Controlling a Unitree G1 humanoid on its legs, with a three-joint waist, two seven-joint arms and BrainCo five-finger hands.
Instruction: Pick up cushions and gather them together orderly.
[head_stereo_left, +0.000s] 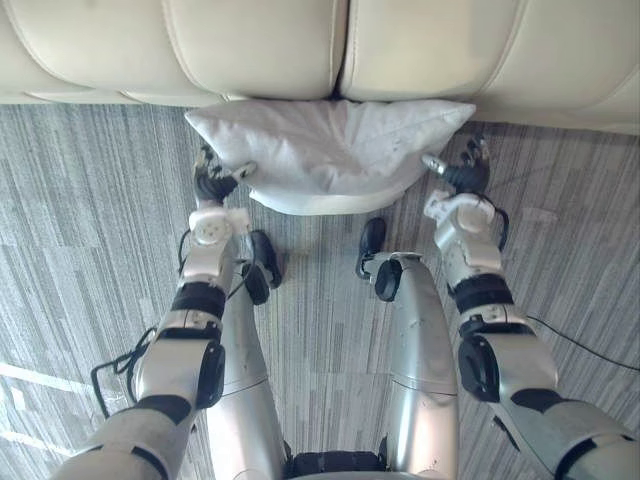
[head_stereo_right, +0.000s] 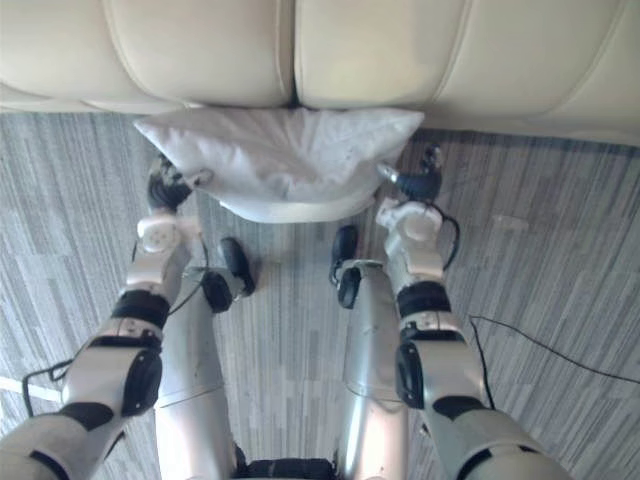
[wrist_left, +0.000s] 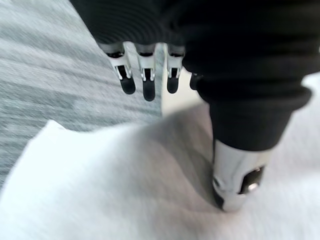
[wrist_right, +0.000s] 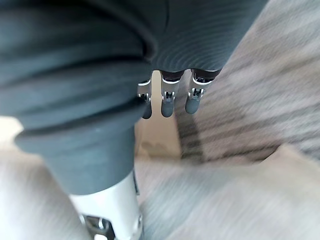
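ROBOT BRACKETS A FALLEN CUSHION: a white cushion (head_stereo_left: 330, 150) lies at the foot of a cream sofa (head_stereo_left: 250, 45), a robot hand at each end.

In mid-frame, on grey striped carpet (head_stereo_left: 80, 220), the left hand (head_stereo_left: 213, 182) sits at the cushion's left corner and the right hand (head_stereo_left: 462, 177) at its right corner. From the left wrist, the fingers (wrist_left: 145, 85) reach out straight past the cushion's edge and grip nothing, while the thumb (wrist_left: 235, 185) presses a dent into the cloth. The right hand's fingers (wrist_right: 167, 102) are likewise straight and loose. Its thumb (wrist_right: 112, 215) hangs low beside the blurred fabric, and whether it touches cannot be told. Neither hand has closed on anything.

Above the hands, in the upper centre of the frame, the cushion rests on the floor with its far edge pushed against the sofa's base, which runs along the top.

The cushion looks light, plump and yielding, and its wrinkled cover is likely to slide over the filling. A pinch at one corner would probably let it sag. Squeezing both ends inward, or scooping beneath, seems the surer hold.
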